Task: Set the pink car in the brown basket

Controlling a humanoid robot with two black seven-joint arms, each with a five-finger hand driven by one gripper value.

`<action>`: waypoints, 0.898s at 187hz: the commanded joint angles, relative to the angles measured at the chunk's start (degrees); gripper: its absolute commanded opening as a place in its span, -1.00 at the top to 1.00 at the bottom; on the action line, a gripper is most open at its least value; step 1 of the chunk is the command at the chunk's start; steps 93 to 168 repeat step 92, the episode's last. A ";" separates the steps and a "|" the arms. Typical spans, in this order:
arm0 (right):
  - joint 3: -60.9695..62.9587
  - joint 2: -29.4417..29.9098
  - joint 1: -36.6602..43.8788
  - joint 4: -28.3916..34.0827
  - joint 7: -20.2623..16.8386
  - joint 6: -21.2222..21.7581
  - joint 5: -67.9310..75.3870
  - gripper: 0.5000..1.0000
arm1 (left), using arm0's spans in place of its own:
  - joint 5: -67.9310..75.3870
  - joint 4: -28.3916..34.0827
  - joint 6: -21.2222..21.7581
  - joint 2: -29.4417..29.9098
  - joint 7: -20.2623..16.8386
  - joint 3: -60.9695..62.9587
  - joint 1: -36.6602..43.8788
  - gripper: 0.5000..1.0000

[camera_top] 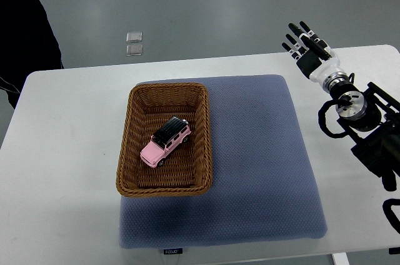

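The pink car (165, 142), a toy jeep with a black roof, lies inside the brown wicker basket (127, 152), near its middle and turned diagonally. The basket stands on the left part of a blue-grey mat (256, 165). My right hand (304, 41) is far off at the upper right, above the table's back edge, with its black fingers spread and nothing in it. Its arm comes in from the right edge. No left arm shows.
A white table (69, 152) carries the mat. A dark-clothed person stands at the top left corner (25, 27). Two small clear squares (134, 43) lie on the grey floor beyond the table.
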 commanded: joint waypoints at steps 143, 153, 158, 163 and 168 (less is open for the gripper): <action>-1.77 0.41 -0.22 -0.03 2.40 -0.72 -9.84 -0.64 | 0.00 0.05 0.00 0.00 0.00 0.00 0.00 -1.00; -1.77 0.41 -0.22 -0.03 2.40 -0.72 -9.84 -0.64 | 0.00 0.05 0.00 0.00 0.00 0.00 0.00 -1.00; -1.77 0.41 -0.22 -0.03 2.40 -0.72 -9.84 -0.64 | 0.00 0.05 0.00 0.00 0.00 0.00 0.00 -1.00; -1.77 0.41 -0.22 -0.03 2.40 -0.72 -9.84 -0.64 | 0.00 0.05 0.00 0.00 0.00 0.00 0.00 -1.00; -1.77 0.41 -0.22 -0.03 2.40 -0.72 -9.84 -0.64 | 0.00 0.05 0.00 0.00 0.00 0.00 0.00 -1.00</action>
